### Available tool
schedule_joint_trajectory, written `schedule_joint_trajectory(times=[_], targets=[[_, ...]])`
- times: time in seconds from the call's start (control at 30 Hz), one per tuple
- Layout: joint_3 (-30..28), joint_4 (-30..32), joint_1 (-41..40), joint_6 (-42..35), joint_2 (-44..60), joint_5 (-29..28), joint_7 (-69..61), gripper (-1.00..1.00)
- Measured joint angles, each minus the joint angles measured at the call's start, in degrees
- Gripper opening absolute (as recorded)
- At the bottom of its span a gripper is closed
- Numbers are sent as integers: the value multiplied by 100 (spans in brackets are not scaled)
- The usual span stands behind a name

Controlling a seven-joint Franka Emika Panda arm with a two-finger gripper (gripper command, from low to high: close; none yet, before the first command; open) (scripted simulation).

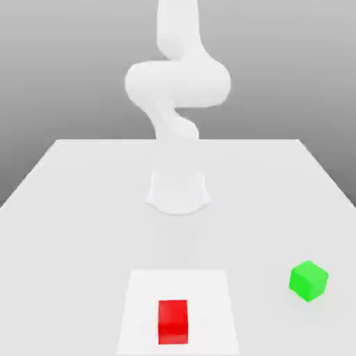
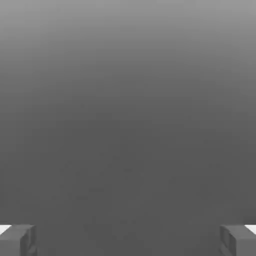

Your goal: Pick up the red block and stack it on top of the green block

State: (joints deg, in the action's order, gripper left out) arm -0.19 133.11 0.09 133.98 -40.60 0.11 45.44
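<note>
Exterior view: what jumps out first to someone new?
The red block near the front edge of the pale table, and the green block apart from it toward the exterior view's right, tilted corner-on. Both are bright spots against the white scene. Behind them the white arm rises from its base at mid-table; in the hand view the tool stands wide open with nothing between its fingers.

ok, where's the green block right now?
In the exterior view the green block sits on the table at the view's right, apart from the red block to its left.
</note>
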Motion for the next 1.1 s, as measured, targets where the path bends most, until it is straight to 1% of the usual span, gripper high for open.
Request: schedule_joint_trajectory(times=[0.77,0.93,0.97,1.1], targets=[[-89,1228,3,2054,4812,39,-295,0],[-71,1145,-9,2852,5851,75,-333,0],[-63,1121,-16,2993,6018,84,-339,-100],[-61,1121,-16,2993,6018,78,-333,-100]])
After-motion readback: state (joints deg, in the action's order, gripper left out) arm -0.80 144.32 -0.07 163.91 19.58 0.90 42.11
